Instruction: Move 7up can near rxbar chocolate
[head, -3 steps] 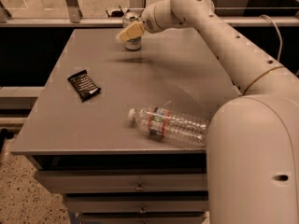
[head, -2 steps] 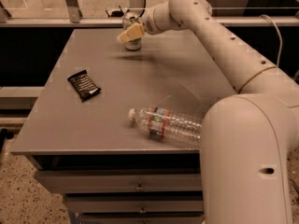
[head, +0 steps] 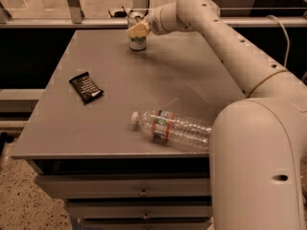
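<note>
The 7up can (head: 137, 41), silver-white with green markings, stands upright at the far edge of the grey table (head: 144, 80). My gripper (head: 138, 29) is right at the can's middle and covers its middle part. The arm reaches in from the right across the back of the table. The rxbar chocolate (head: 86, 87), a flat black bar with white text, lies on the left side of the table, well in front of and to the left of the can.
A clear plastic water bottle (head: 170, 127) lies on its side near the table's front edge, cap to the left. My arm's large white base (head: 259, 166) fills the right foreground. Drawers (head: 139, 190) sit under the table.
The gripper has stayed at the can's middle and shifted only slightly. The bar and the bottle have not moved.
</note>
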You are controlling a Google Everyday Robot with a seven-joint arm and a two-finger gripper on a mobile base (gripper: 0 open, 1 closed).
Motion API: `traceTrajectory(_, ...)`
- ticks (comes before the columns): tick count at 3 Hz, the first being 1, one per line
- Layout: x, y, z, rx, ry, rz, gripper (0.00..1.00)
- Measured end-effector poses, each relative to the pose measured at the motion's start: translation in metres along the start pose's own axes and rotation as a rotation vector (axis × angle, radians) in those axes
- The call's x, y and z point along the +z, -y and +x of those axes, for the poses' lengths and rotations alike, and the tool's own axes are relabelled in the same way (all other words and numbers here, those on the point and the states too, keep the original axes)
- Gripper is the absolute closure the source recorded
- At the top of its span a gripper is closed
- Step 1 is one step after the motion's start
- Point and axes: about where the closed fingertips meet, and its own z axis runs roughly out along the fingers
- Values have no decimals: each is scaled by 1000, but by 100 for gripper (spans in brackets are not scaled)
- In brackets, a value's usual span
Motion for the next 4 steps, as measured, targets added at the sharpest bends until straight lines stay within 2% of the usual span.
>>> traceTrajectory(1, -3, -4, -5, 10, 26, -16, 61)
traceTrajectory(2, -30, -29, -15, 21, 111, -110, 92)
traceTrajectory(3, -49, -70, -26, 3, 181, -227, 100)
traceTrajectory(4, -77, -132, -34, -26, 230, -386, 100)
